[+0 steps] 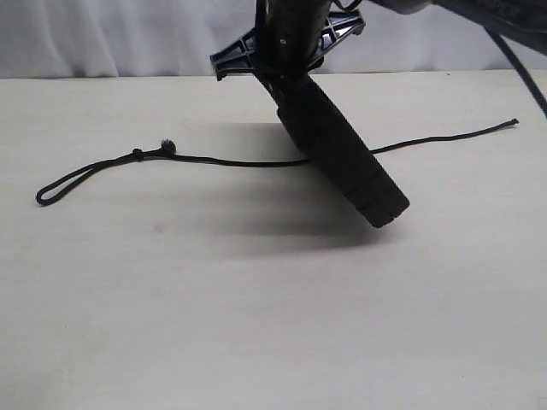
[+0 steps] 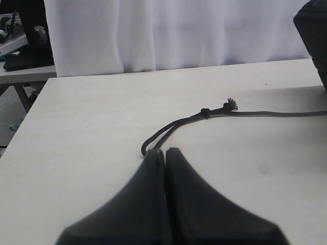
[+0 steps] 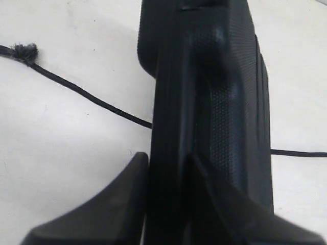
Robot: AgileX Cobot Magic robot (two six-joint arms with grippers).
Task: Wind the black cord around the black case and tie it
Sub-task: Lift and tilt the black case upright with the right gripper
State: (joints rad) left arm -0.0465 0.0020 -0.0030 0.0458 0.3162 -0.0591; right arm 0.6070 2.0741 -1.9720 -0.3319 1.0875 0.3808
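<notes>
The black case point(image 1: 342, 158) hangs tilted over the table, its handle clamped in my right gripper point(image 1: 286, 73). In the right wrist view that gripper point(image 3: 166, 158) is shut on the case's handle, one finger on each side. The black cord point(image 1: 231, 161) lies stretched across the table and passes under the case. Its knot and frayed tuft point(image 1: 168, 146) and its loop point(image 1: 51, 192) are on the left. My left gripper point(image 2: 164, 150) is shut and empty, its tips high above the table. It does not show in the exterior view.
A white curtain point(image 1: 102, 34) hangs behind the pale table point(image 1: 256, 325). A glossy robot cable point(image 1: 523, 73) drops at the upper right. The table's left edge point(image 2: 25, 117) and a cluttered side bench point(image 2: 20, 56) appear in the left wrist view.
</notes>
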